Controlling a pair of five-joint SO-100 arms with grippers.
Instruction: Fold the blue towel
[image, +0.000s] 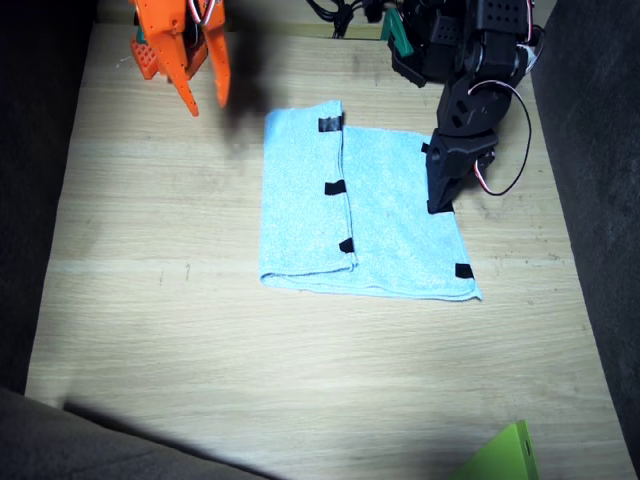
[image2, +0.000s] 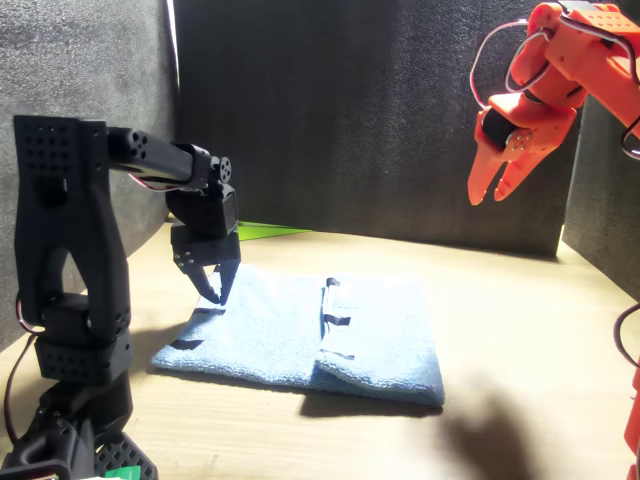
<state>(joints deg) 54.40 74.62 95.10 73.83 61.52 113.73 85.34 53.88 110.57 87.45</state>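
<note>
Right tool (image: 205, 100) is orange, raised well above the counter (image: 150, 330) near its far edge, fingers slightly parted, holding nothing; the front view shows it high in the air too (image2: 497, 192), well apart from the cloth.

Blue towel (image: 385, 225) lies flat around the middle of the counter, a bit toward the far edge. One side is already folded over: a doubled flap on the right arm's side ends along a line of black tape patches (image: 335, 187), and a single layer spreads out toward the left arm. More patches sit on the left arm's edge, one at the near corner (image: 464, 271). No tag seen.

Left tool (image: 441, 200) is black, pointing down at the towel's edge on its own side, tips at or touching the cloth by a patch. In the front view (image2: 214, 290) the fingers look narrowly parted right at the fabric; cannot tell if they pinch it.

Handling, my read: terry cloth, soft and light, limp, drapes and sags when lifted, slightly grippy so layers drag on each other. Not fragile. Best hold is a pinch at an edge or corner by the tape patches, single-layer side; low, thin grip, lift slowly so the folded flap does not shift.
</note>
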